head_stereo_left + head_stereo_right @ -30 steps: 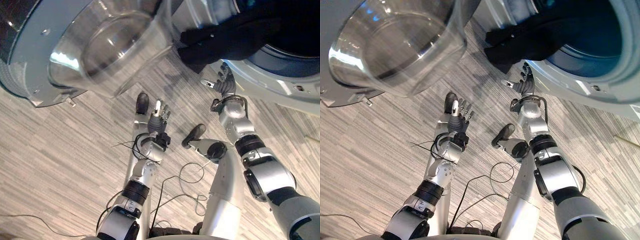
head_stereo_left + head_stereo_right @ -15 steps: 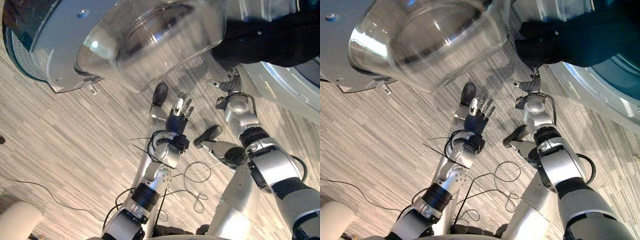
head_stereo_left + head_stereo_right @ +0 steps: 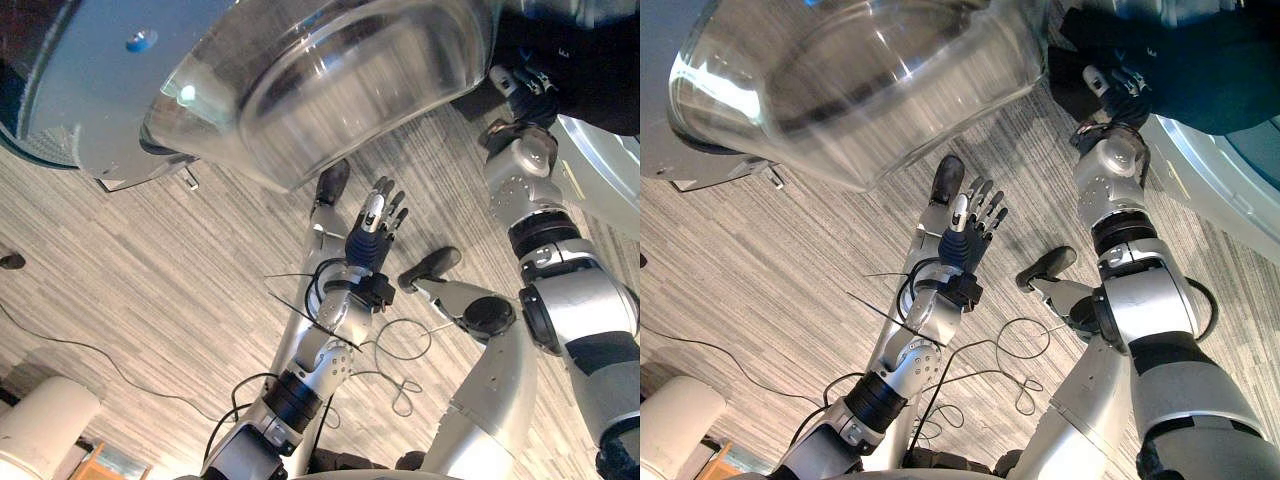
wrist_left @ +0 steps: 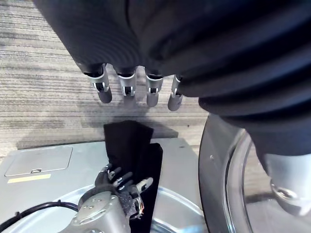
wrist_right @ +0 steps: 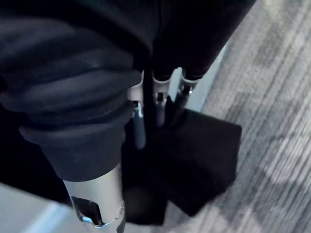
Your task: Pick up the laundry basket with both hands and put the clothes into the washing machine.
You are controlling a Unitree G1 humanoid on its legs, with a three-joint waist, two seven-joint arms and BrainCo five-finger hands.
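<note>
A black garment [image 3: 1200, 70] hangs out of the washing machine's round opening [image 3: 1215, 195] at the upper right, one corner drooping over the rim. My right hand [image 3: 1115, 85] is against that drooping corner, its straight fingers [image 5: 138, 131] pressed to the dark cloth [image 5: 204, 160] without curling round it. My left hand [image 3: 370, 225] hovers open over the floor in the middle, fingers [image 4: 126, 87] spread and holding nothing. In the left wrist view, the right hand [image 4: 114, 182] rests at the foot of the hanging cloth [image 4: 131, 145].
The machine's open door, with its big clear glass bowl [image 3: 330, 80], hangs over the top left and middle, close above my left hand. Grey striped floor [image 3: 150, 280] lies below. A white cylinder [image 3: 40, 430] stands at the lower left.
My right hand has moved down and across to the black garment's hanging corner. The camera has shifted, so the door now looms larger. The left hand stays open.
</note>
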